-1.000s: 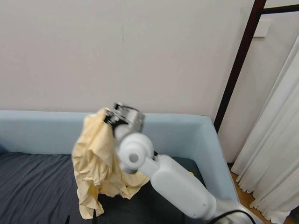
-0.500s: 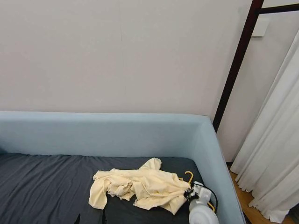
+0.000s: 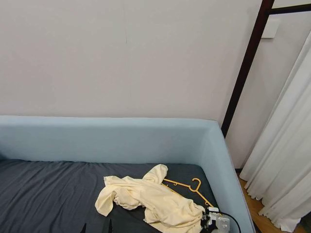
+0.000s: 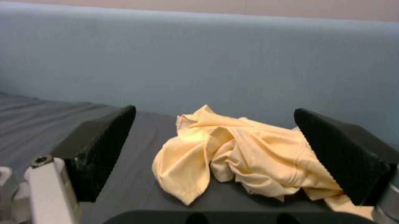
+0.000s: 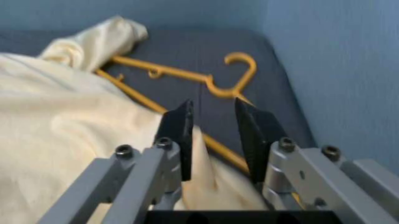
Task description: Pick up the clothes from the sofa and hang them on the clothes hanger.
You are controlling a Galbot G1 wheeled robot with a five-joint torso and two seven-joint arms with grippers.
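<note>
since half a second ago the shirt [image 3: 150,199] has slid along the seat toward the sofa's right end, uncovering most of the orange hanger [image 3: 187,186], and the right gripper [image 3: 211,224] has sunk lower at the bottom edge of the head view.

the shirt, pale yellow and crumpled, is lying on the dark seat cushion [image 3: 43,194] of the light blue sofa [image 3: 121,138], near the right armrest. the hanger is lying flat on the cushion just beside it, its hook pointing toward the armrest and one end tucked under the cloth.

the right gripper is sitting low at the shirt's near right edge. from its wrist camera, the right gripper [image 5: 212,105] is letting go of a raised fold of the shirt [image 5: 68,130] between its two dark fingers, which are opening, with the hanger [image 5: 199,79] lying just beyond them.

the left gripper [image 3: 95,227] is waiting low at the front of the seat, apart from the cloth. in its own view the left gripper [image 4: 215,114] is facing the shirt [image 4: 249,154], its fingers [image 4: 100,144] spread wide and holding nothing.

a dark pole [image 3: 243,73] is leaning up against the wall [image 3: 121,53] past the sofa's right end, and a white curtain [image 3: 286,160] is hanging beside it.
</note>
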